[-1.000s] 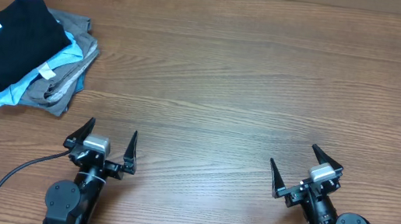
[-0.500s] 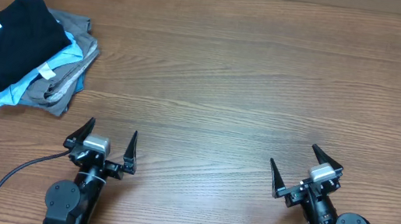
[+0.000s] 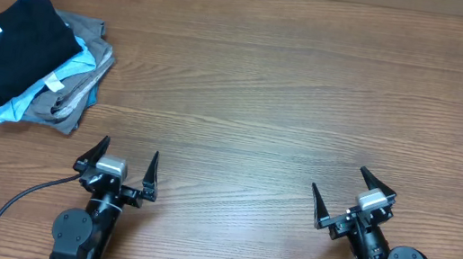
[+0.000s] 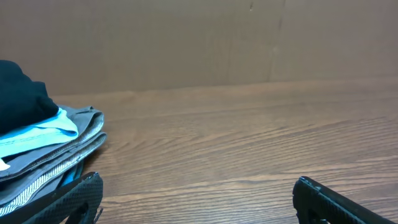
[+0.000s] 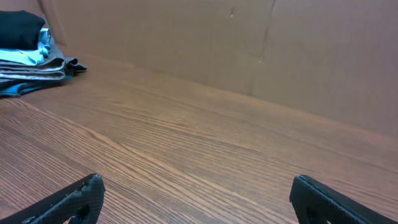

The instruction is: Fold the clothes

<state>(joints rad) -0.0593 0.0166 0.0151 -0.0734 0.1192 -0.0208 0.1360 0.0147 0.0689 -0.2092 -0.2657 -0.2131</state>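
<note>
With your left claw and right claw both spread wide and empty at the frame's bottom, reach the left one to the pile at upper left, pinch only the black garment on top, and draw it onto bare surface.

Overhead now: the desk fills the frame, and the pile of clothes sits in the upper left, hard against the left edge, the garments lying one on top of another. Along the bottom edge, the left tool stands at lower left, below the pile and to its right, clear of it. The right tool stands at lower right, well apart from the clothes. Between the two tools there's only desk. From the left wrist, the pile lies close in at the left edge, with a wall standing behind the desk. From the right wrist, the pile is far off in the upper left corner.
</note>
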